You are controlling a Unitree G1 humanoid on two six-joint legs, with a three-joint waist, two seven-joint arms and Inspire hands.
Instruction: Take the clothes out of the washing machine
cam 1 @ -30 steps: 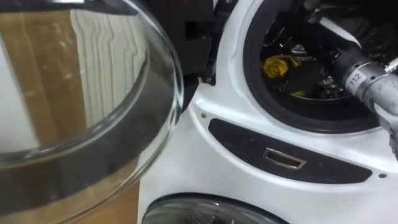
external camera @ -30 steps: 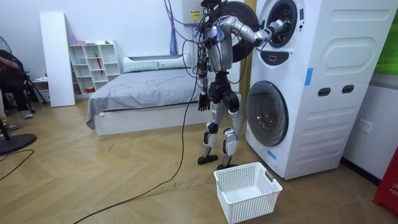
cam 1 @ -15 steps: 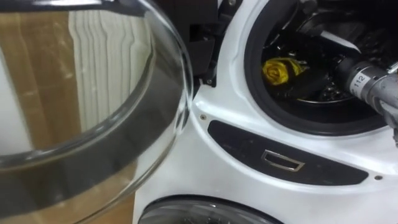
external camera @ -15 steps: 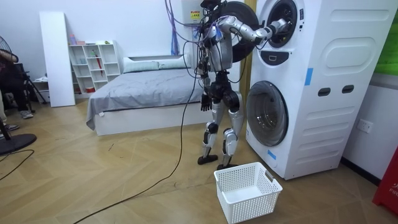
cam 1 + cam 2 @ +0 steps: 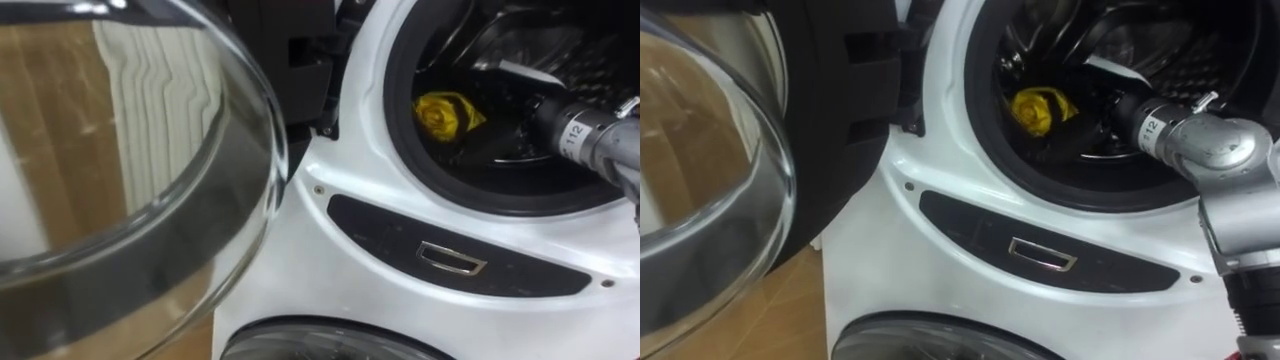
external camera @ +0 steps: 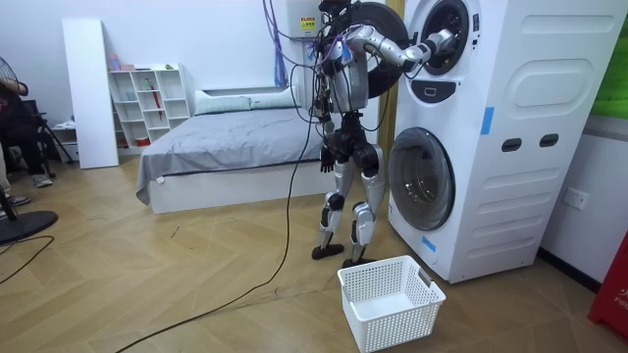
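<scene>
Reaching into the upper drum (image 5: pixel 500 55) of the washing machine (image 6: pixel 510 196), the right hand (image 5: pixel 1083 138) is seen as a dark shape just beside a yellow cloth (image 5: pixel 441 113). Its fingers are lost in the drum's shadow, so neither their spread nor any contact with the cloth can be told. The cloth lies inside the drum, near the front rim. In the eye views the open door's glass bowl (image 5: pixel 130 180) is shown at the left. The room view adds the robot standing upright before the machine, the left hand (image 6: pixel 325 157) hung at the hip with its fingers too small to read, and a white basket (image 6: pixel 390 299) on the floor near the feet. Compared with one second ago, more of the cloth is uncovered; its lower right edge was then overlapped by the dark hand
</scene>
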